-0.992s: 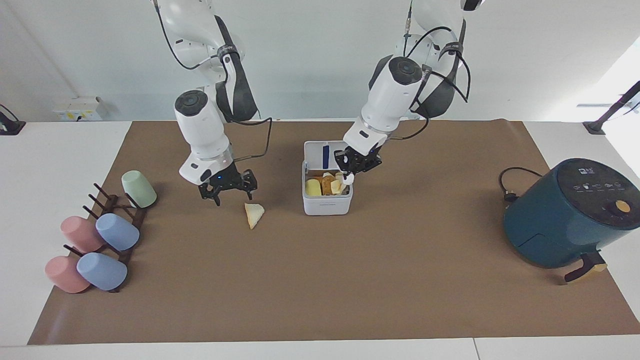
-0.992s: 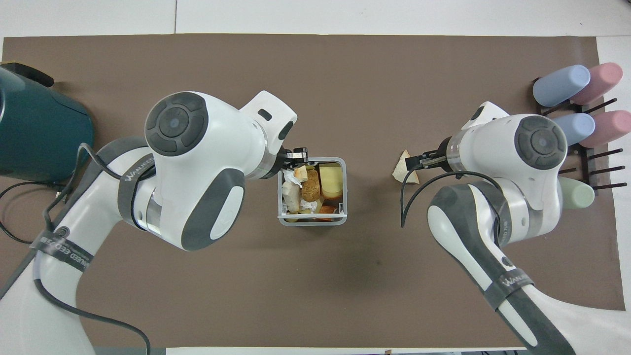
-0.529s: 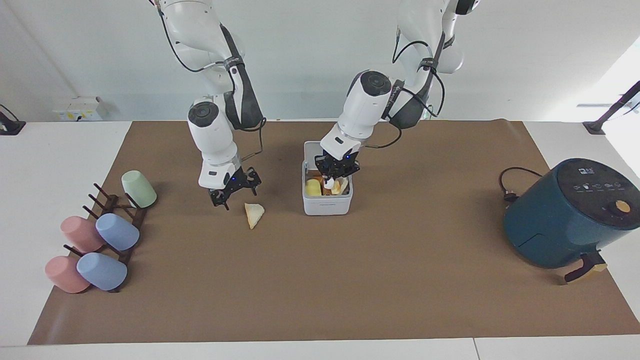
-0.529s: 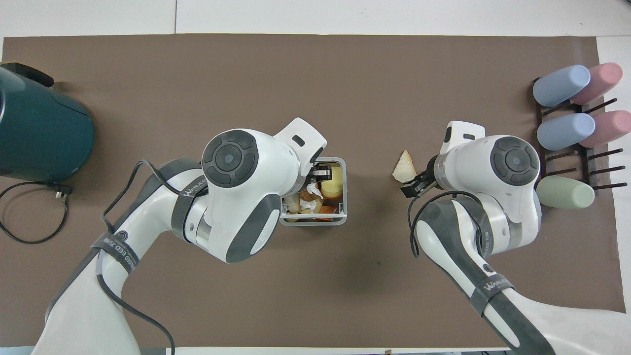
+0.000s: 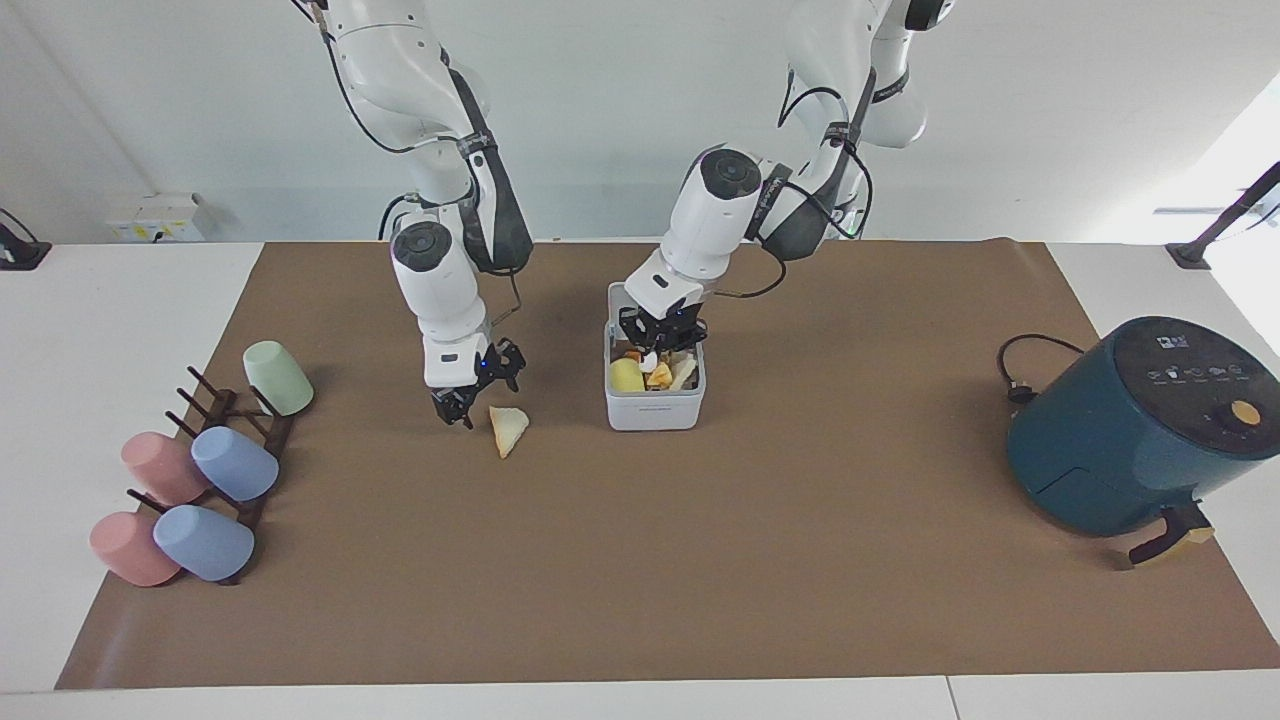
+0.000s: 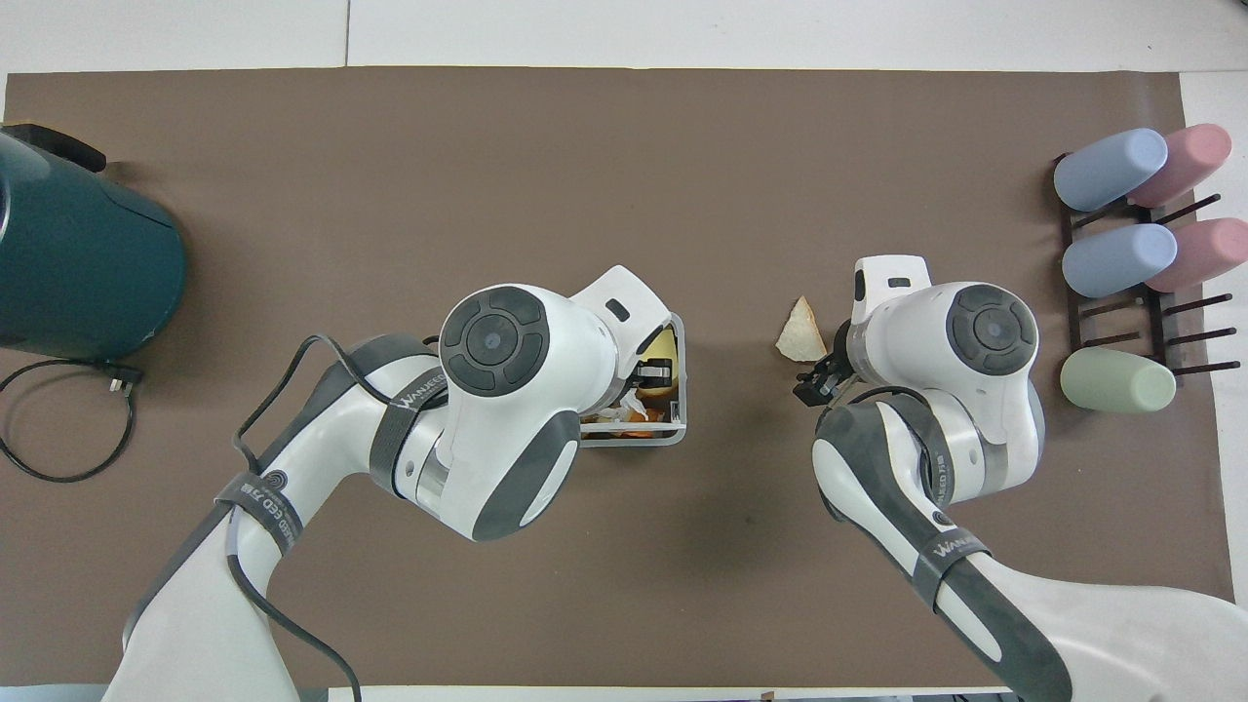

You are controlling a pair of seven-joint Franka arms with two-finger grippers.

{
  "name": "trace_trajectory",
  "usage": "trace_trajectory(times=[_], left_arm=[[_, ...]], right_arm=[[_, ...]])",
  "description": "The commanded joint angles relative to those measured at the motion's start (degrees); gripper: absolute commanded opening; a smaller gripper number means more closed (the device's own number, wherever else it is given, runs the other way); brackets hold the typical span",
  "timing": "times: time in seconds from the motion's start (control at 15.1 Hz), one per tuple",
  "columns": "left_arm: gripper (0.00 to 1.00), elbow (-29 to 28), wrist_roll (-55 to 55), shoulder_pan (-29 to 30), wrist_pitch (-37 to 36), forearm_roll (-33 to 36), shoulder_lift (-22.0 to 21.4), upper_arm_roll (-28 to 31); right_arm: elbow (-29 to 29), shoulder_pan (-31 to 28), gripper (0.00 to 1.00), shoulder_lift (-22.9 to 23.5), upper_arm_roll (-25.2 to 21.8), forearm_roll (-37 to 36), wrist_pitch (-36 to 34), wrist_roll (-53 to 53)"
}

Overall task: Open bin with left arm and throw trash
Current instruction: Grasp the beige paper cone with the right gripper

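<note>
The white bin (image 5: 655, 412) stands mid-mat with its lid (image 5: 617, 300) tipped up on the robots' side. Food scraps fill it, among them a pale-yellow lump (image 5: 626, 376) (image 6: 666, 343). My left gripper (image 5: 660, 338) (image 6: 655, 370) hangs over the bin's opening, shut on a white tissue wad (image 5: 650, 361) that dangles into the bin. A cream bread wedge (image 5: 508, 428) (image 6: 801, 331) lies on the mat toward the right arm's end. My right gripper (image 5: 478, 392) (image 6: 817, 375) is open, low over the mat right beside the wedge and not touching it.
A dark-teal air fryer (image 5: 1140, 430) (image 6: 78, 273) with its cable (image 5: 1020, 370) sits at the left arm's end. A dark rack (image 5: 240, 440) with several pastel cups (image 6: 1111, 168) stands at the right arm's end. Brown mat (image 5: 700, 560) covers the table.
The left gripper carried the tissue wad from the bin's edge to over its inside and sank lower. The right gripper turned and came down closer to the bread wedge.
</note>
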Motion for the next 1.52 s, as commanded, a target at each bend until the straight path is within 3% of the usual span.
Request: trace_trajectory(times=[0.0,0.07,0.2,0.26,0.33,0.46,0.53,0.86,1.06,1.46], left_arm=[[0.11,-1.88,1.36,-1.1,0.85,-0.96,-1.04,1.04],[0.34,-1.71,1.27,-1.01,0.41,-0.96,-1.04,1.04],[0.93,-1.36,0.92,-0.83,0.06,-0.96,-0.95,1.04],[1.0,-1.27,0.83,-0.66,-0.2,-0.96,-1.03,1.04],[1.0,-1.01,0.92,-0.57,-1.08,-0.96,-1.21,1.04],[1.0,-0.22,1.01,-0.39,-2.66,-0.96,-1.39,1.3],[1.0,0.14,1.01,-0.31,-3.1,-0.96,-1.47,1.39],[1.0,2.51,1.01,0.84,-6.79,-0.96,-2.0,1.47],[1.0,3.73,0.83,1.45,-7.76,-1.23,-2.7,1.74],[1.0,14.11,1.09,11.72,-19.71,-0.53,-3.14,1.65]], right_arm=[[-0.92,-0.48,1.0,0.59,0.32,0.04,1.98,-2.29],[-0.92,-0.3,1.0,0.94,0.32,0.04,2.85,-2.81],[-0.84,-0.21,1.0,2.17,0.41,0.22,4.34,-3.52],[-0.84,-0.12,0.94,2.43,0.41,0.22,5.13,-3.61],[-0.84,-0.12,0.75,2.52,0.41,0.22,5.23,-3.61],[-0.66,-0.04,0.21,2.52,0.41,0.31,5.32,-3.61],[-0.66,-0.04,0.0,2.61,0.41,0.31,5.32,-3.44],[-0.49,0.05,0.0,1.91,0.41,0.75,4.27,-1.78],[-0.4,0.14,0.0,-0.81,0.49,0.75,0.94,2.88],[3.19,0.58,0.0,-8.28,0.5,0.75,-11.88,15.44]])
